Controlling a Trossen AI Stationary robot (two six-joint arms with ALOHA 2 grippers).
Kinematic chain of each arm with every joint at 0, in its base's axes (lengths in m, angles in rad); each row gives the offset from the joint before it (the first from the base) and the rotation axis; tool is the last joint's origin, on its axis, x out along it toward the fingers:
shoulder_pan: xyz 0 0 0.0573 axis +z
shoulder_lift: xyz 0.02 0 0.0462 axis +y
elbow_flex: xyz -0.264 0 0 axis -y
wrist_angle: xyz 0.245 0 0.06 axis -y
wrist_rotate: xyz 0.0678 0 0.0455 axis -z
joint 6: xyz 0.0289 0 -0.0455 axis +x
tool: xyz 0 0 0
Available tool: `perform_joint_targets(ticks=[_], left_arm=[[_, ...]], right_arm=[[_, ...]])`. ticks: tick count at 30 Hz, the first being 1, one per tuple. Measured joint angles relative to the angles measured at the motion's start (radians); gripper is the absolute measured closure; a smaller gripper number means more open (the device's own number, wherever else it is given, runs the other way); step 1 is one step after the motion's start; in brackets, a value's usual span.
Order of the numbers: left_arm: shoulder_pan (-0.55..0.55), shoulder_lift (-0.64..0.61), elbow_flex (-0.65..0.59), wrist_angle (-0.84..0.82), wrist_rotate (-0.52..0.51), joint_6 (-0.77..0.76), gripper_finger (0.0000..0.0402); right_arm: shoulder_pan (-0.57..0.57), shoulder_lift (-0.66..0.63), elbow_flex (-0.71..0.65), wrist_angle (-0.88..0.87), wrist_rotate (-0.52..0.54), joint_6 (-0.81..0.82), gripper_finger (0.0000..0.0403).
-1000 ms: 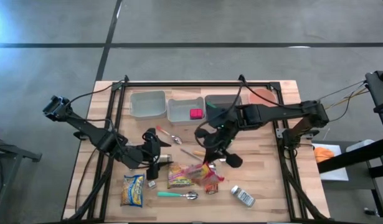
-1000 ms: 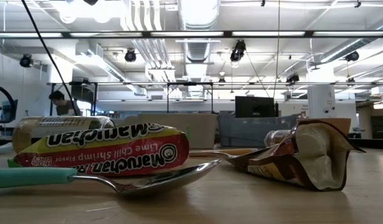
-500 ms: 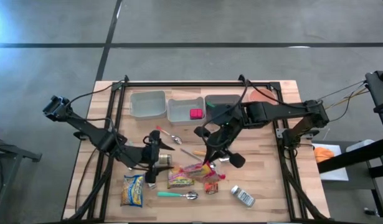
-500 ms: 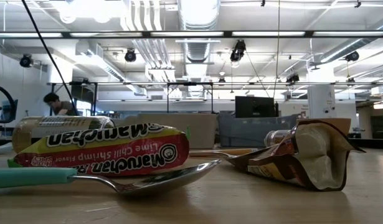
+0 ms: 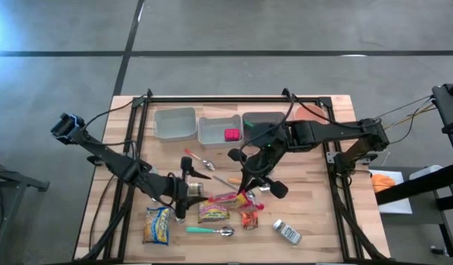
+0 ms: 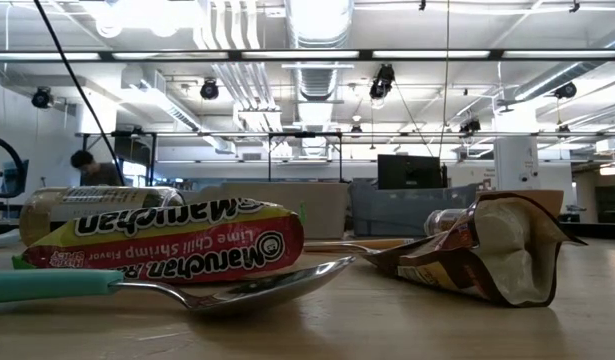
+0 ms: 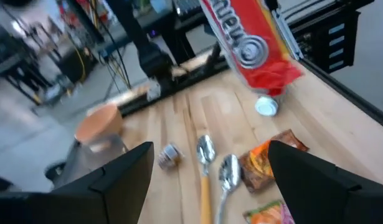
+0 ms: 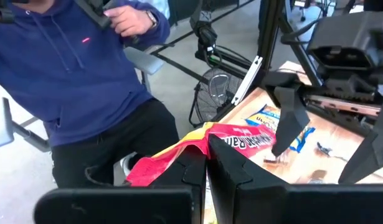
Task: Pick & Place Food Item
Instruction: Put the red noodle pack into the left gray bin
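Hidden in the low view: both grippers; cut off at the upper edge of the left wrist view: the red noodle packet point(image 7: 250, 46). Pinched at one end between the pressed-together fingers of the right gripper point(image 5: 245, 193) just below centre of the high view, lifted off the table point(image 5: 314, 199), long axis running left to right there. Left gripper point(image 5: 183, 193) spread wide and empty just left of it, beside spoons point(image 7: 206, 151) and snack bags, with bare wood lower right.
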Motion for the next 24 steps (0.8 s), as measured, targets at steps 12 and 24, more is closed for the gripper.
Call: perform_joint_targets(ticks=[12, 24], left_arm=[[-0.007, 0.007, -0.004, 0.060, -0.045, 0.107, 0.0082], [-0.067, 0.077, 0.006, 0.149, -0.124, 0.334, 0.0082]], right_arm=[[0.000, 0.001, 0.000, 0.009, 0.000, -0.004, 0.0395], [0.000, 0.001, 0.000, 0.020, -0.001, -0.007, 0.0395]])
